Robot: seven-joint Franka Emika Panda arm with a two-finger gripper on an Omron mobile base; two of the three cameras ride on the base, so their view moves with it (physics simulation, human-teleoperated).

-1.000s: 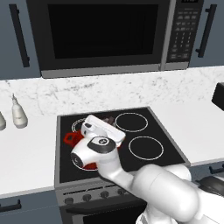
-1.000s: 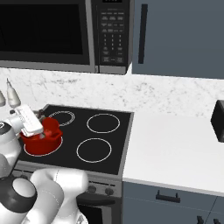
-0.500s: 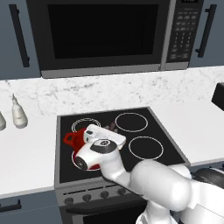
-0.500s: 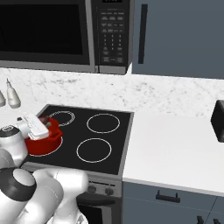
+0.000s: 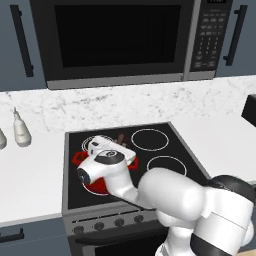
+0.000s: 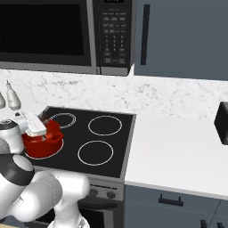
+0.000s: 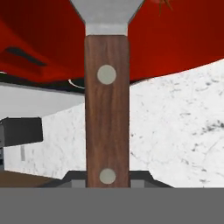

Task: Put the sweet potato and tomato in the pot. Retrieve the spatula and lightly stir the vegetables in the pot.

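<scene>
Right base view showed the glossy red round pot (image 6: 44, 141) sitting on the front left burner of the black glass cooktop (image 6: 111, 153), with the white hand over its rim. Hand view alone revealed the two-finger gripper (image 7: 107, 183) clamped on the spatula's brown riveted wooden handle (image 7: 107, 109), its flat grey blade reaching into the pot beside the small red tomato (image 7: 164, 5).

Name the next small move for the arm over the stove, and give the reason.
Probably a short, gentle sweep of the spatula inside the pot. The pincer is shut on the spatula's wooden handle, and the hand view shows its grey blade pointing into the red pot, with a bit of the tomato at the top edge. The hand sits right over the pot on the stove, so stirring seems next.
</scene>
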